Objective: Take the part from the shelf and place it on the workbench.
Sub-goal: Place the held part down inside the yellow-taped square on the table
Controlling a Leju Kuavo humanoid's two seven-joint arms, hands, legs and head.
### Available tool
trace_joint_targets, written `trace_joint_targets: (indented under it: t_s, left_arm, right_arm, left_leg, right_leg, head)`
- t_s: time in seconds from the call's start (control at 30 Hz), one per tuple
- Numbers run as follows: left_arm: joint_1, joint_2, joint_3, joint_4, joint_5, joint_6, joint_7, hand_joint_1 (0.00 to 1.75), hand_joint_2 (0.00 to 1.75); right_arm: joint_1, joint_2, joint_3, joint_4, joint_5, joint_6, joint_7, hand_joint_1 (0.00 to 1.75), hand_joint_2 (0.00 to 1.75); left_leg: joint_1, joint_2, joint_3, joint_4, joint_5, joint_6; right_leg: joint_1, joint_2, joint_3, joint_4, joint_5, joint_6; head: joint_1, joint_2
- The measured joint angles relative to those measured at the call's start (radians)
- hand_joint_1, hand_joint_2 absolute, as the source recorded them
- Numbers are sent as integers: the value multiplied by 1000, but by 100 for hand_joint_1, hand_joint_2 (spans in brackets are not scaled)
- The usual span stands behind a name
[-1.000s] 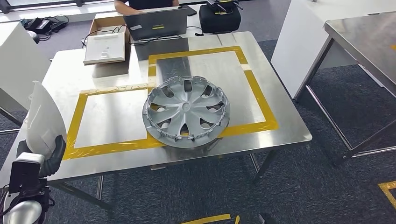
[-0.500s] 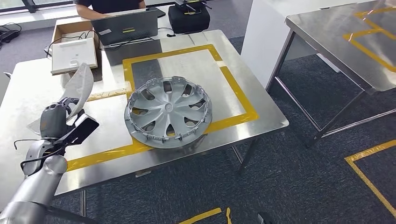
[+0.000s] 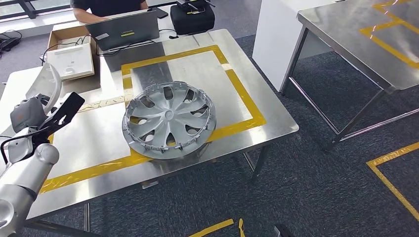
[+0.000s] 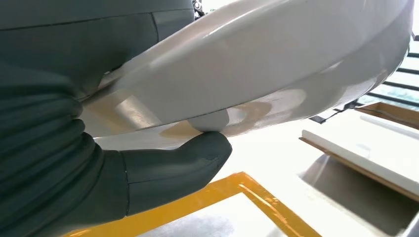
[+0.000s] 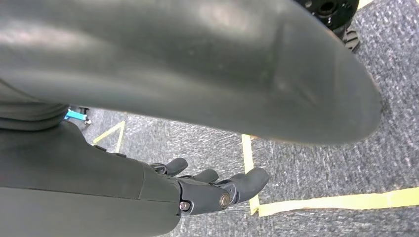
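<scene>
A white curved shell part (image 3: 46,85) is held up in my left hand (image 3: 30,114), above the left side of the steel workbench (image 3: 197,64). In the left wrist view the thick thumb (image 4: 173,163) presses under the part (image 4: 276,64), with yellow tape and the benchtop below it. A silver hubcap (image 3: 169,118) lies flat in the middle of the bench, across the yellow tape outline. My right hand (image 5: 197,192) hangs over the carpet with its fingers apart and nothing in them.
At the bench's far side sit a laptop (image 3: 129,30), a cardboard box with a white tray (image 3: 71,59), a black bag (image 3: 195,17) and a person (image 3: 106,6). A second steel table (image 3: 365,39) and a white cabinet (image 3: 272,34) stand to the right.
The camera has turned, so the whole scene has slid left. My left arm has swung up from beside the bench and now holds the white part over the bench's left side.
</scene>
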Motion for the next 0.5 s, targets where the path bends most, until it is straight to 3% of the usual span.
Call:
trace_joint_targets:
  t_s: [0.2, 0.5]
  left_arm:
    - [0, 10, 0, 31, 19, -21, 13, 175, 175]
    - [5, 10, 0, 46, 14, -21, -82, 175, 175]
  right_arm:
    - [0, -2, 0, 0, 1, -2, -3, 0, 0]
    - [0, -3, 0, 0, 8, -3, 6, 0, 0]
  left_leg:
    - [-1, -2, -1, 1, 0, -3]
    - [-2, -5, -3, 3, 0, -1]
  right_leg:
    - [0, -1, 1, 0, 0, -1]
    - [-1, -3, 2, -2, 1, 0]
  head:
    - [0, 0]
    - [0, 0]
